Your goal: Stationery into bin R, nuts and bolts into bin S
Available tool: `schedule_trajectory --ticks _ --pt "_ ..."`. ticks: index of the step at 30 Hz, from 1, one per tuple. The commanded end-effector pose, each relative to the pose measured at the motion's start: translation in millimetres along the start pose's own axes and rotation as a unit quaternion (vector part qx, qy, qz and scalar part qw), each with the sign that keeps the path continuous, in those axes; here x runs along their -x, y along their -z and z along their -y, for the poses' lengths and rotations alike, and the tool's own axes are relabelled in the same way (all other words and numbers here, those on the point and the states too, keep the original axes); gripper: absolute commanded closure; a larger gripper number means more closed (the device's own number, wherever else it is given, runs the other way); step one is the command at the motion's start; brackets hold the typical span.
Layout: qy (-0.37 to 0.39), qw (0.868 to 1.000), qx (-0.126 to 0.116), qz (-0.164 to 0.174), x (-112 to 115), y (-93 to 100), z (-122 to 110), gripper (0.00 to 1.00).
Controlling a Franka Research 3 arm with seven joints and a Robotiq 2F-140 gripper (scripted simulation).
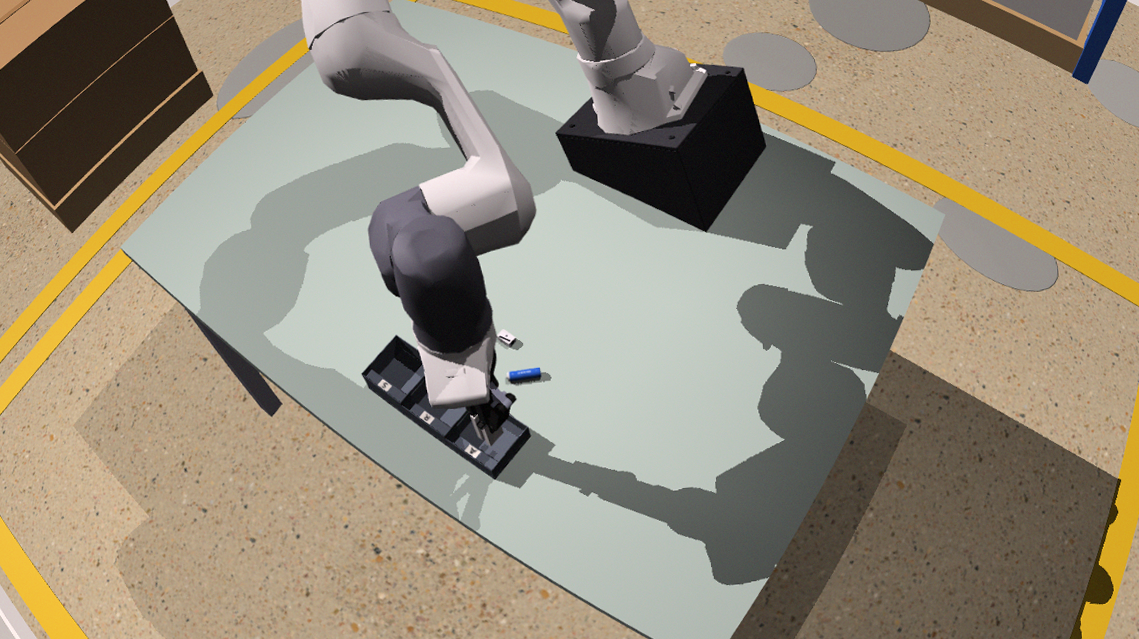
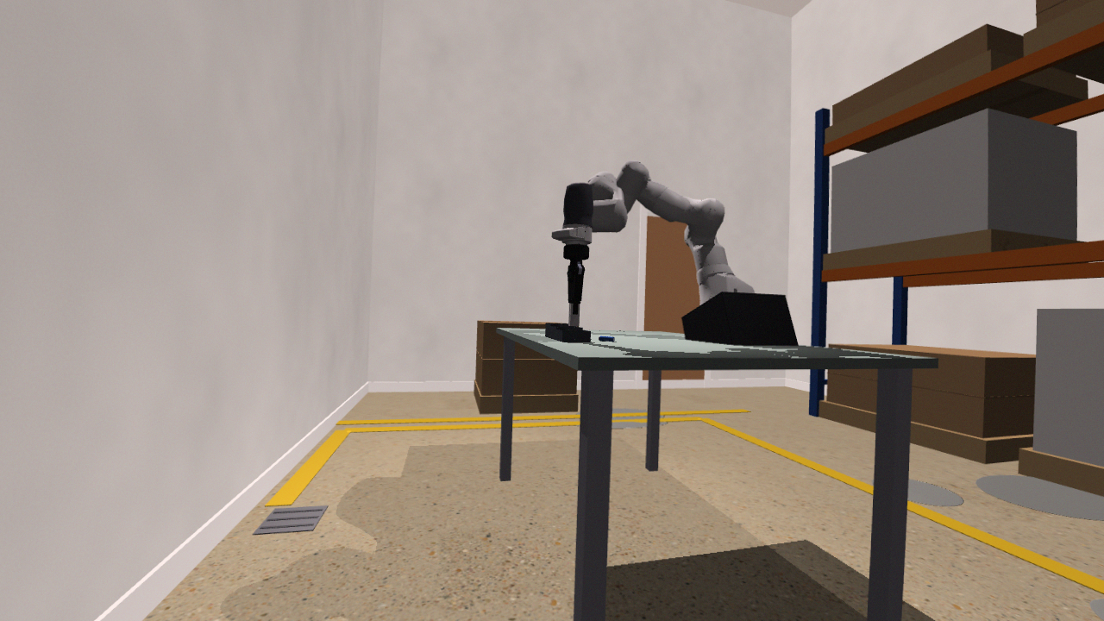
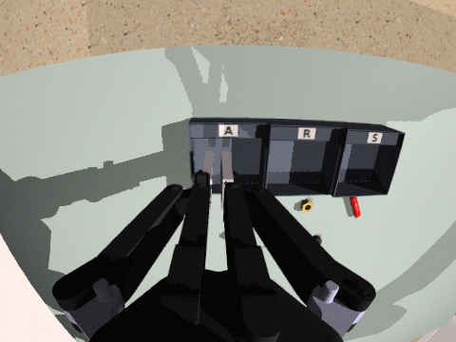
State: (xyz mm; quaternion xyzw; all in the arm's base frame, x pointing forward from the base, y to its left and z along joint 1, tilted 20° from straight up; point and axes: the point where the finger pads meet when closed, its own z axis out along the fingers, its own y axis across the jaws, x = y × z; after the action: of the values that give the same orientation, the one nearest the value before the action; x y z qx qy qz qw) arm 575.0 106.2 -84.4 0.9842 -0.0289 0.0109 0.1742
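A dark row of three bins (image 3: 294,158) stands near the table's edge, marked A (image 3: 228,131), R (image 3: 307,133) and S (image 3: 374,137). All three look empty as far as I can see. My gripper (image 3: 217,163) (image 1: 484,427) is slightly open with nothing between the fingers, and its tips hang at the near wall of bin A. A small yellow and black nut-like piece (image 3: 307,204) and a small red piece (image 3: 355,207) lie on the table just in front of bins R and S. A blue cylinder (image 1: 525,374) and a small white object (image 1: 509,339) lie beside the bins.
The bin row (image 1: 445,406) sits close to the table's edge, with the floor just beyond it. The arm's black base (image 1: 665,153) stands at the far side of the table. In the side view the gripper (image 2: 573,316) points straight down over the bins (image 2: 567,333).
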Motion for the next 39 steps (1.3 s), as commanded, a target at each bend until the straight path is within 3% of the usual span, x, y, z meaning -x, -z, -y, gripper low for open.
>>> schedule_trajectory --ticks 1,6,28,39 --pt "0.002 1.000 0.001 0.002 1.2 11.9 -1.2 0.95" --pt "0.002 1.000 0.001 0.002 1.1 31.3 -1.1 0.95" --pt "0.002 1.000 0.001 0.002 1.1 31.3 -1.1 0.95" --pt "0.002 1.000 0.001 0.002 0.7 123.0 -0.9 0.95"
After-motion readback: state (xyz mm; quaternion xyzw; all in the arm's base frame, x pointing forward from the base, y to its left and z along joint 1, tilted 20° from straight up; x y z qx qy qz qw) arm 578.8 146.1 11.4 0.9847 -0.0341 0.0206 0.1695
